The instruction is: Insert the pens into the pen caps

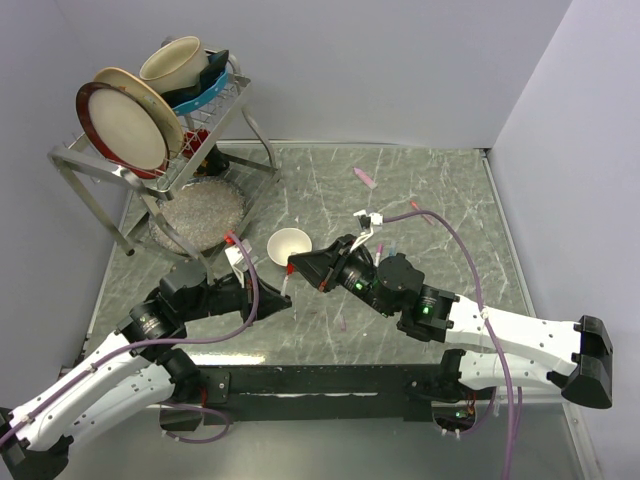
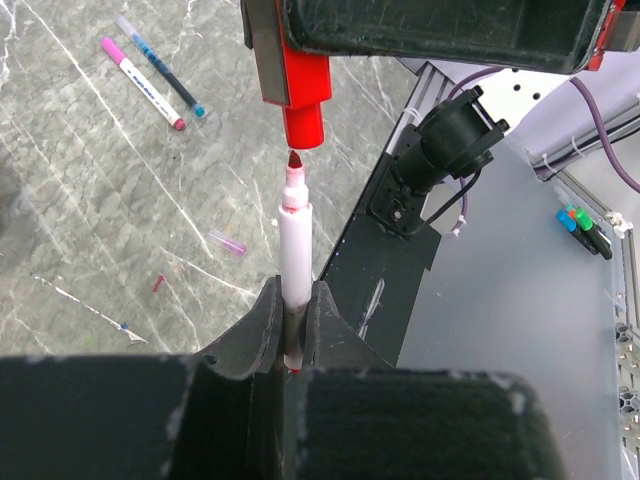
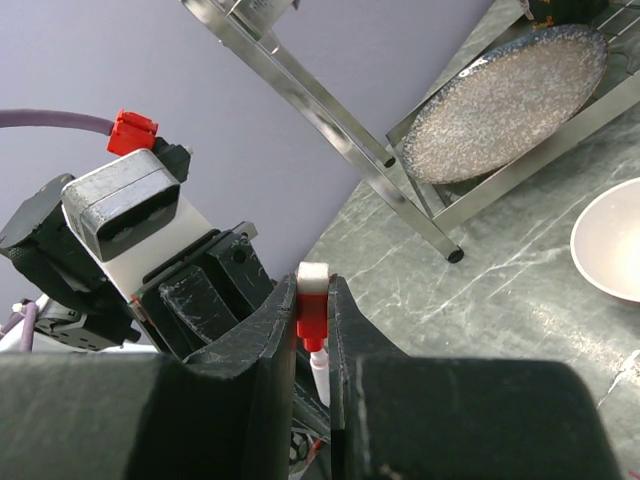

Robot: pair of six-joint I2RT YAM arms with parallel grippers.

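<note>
Top external shows a grey-green marbled table [image 1: 420, 190] between pale lilac walls [image 1: 400, 60].

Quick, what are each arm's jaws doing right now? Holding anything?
Left gripper: closed, holding a white pen with a red tip.
Right gripper: closed, holding a red pen cap, not yet on the pen.

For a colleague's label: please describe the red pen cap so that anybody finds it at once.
On the grey table, look just beside the small white bowl. There the red cap is pinched in the right gripper, facing the tip of the white pen in the left gripper. Unlike the loose lilac cap, it is held.
</note>
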